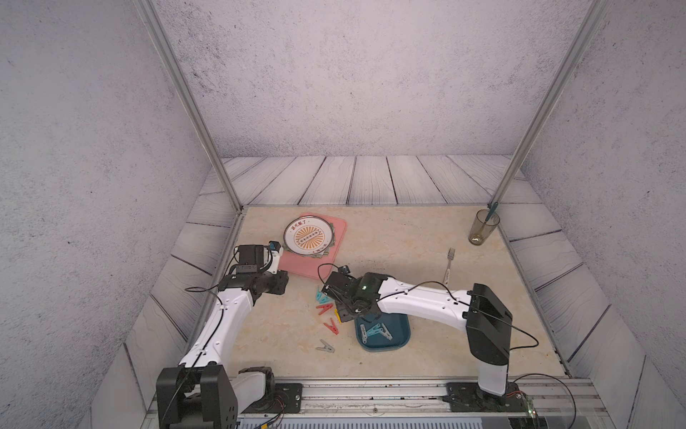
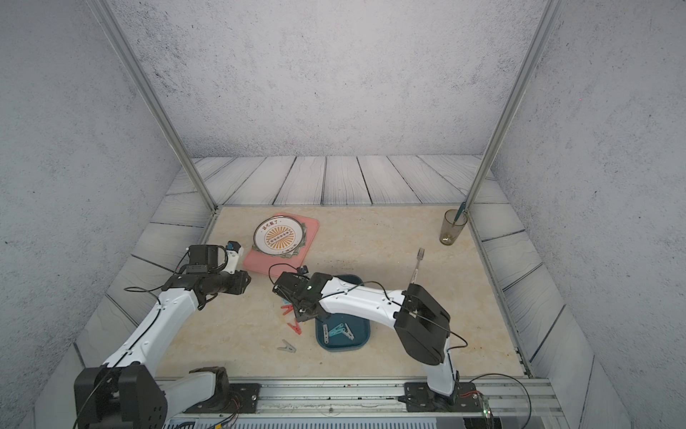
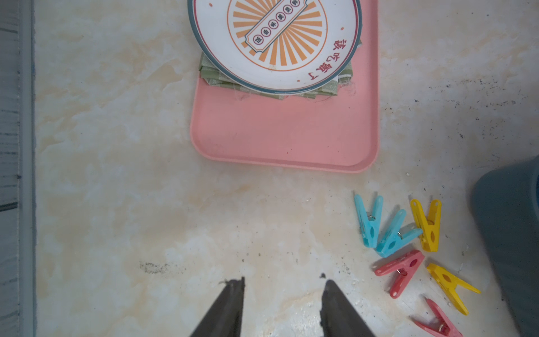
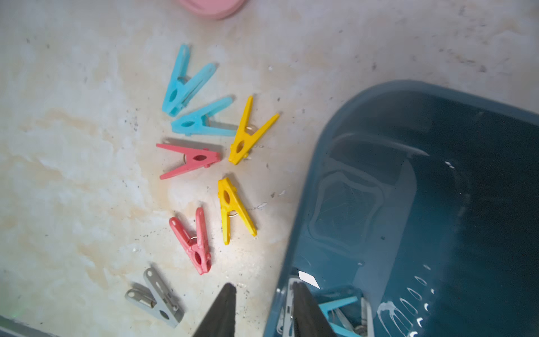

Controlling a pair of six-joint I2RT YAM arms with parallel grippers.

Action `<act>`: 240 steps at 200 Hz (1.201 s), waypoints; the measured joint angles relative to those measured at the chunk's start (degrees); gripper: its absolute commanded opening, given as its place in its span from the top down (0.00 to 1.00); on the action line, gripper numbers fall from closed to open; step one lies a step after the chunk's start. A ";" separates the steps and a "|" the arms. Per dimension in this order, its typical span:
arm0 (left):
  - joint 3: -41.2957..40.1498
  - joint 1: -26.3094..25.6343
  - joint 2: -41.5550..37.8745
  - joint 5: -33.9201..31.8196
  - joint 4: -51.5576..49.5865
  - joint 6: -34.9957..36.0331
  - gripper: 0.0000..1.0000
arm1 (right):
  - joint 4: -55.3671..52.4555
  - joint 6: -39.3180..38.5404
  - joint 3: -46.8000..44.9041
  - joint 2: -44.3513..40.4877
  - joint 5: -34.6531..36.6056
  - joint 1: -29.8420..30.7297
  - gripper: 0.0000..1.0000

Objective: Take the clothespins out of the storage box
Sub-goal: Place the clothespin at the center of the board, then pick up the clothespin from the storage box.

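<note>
Clothespins [image 4: 192,163] lie in two lots: seven loose on the bench [image 1: 408,241] just beside the storage box [image 1: 386,348], the rest inside it. Of the loose clothespins, two teal ones [image 4: 186,84] lie splayed apart with their noses close together. A red one [image 4: 201,159] and two yellow ones [image 4: 248,134] aim their noses at one shared spot. A second red [image 4: 195,242] and a grey one [image 4: 159,299] lie slanted, nearer the robot's base. The storage box runs lengthwise from the near edge toward the far one. At its near end it holds at least three: a grey pin [image 1: 363,333] lying along the box, a teal pin [image 1: 375,329] lying across, and another grey pin [image 1: 386,331] lying aslant. The pink tray [image 1: 308,265] carries a folded green cloth [image 3: 215,76] with a plate [image 1: 309,237] on top. The glass [image 1: 482,230] in the far corner holds a teal stick [image 1: 493,212]. Each pin is a small plastic A with a wire ring between its legs and an oval hole near the nose. The right end effector [image 4: 264,287] hangs over the box's rim, fingers spread and empty. The left end effector [image 3: 283,282] is also spread and empty, over bare bench and facing the pink tray.
</note>
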 measured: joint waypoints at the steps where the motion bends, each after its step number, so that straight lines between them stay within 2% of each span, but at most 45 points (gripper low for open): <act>1: 0.00 0.00 0.00 0.02 0.00 0.00 0.51 | 0.00 0.17 -0.22 -0.33 0.04 -0.11 0.62; 51: 0.00 0.00 -0.61 2.27 0.09 0.04 0.51 | -0.07 5.09 -8.33 -6.21 1.60 -2.86 0.61; 90: 0.00 0.00 -0.74 5.14 0.94 0.57 0.51 | 2.05 6.56 -15.67 -6.47 1.18 -3.21 0.60; 150: -0.04 0.00 -1.99 8.66 0.33 2.67 0.48 | 8.31 6.05 -21.46 -6.47 -0.96 -3.28 0.58; 188: -0.52 0.00 -8.52 9.55 -0.81 4.22 0.46 | 7.80 4.87 -21.90 -6.64 -3.98 -3.32 0.57; 240: -0.11 0.00 -3.93 7.98 -2.73 5.84 0.46 | -1.27 4.92 -16.24 -6.88 -5.75 -3.32 0.52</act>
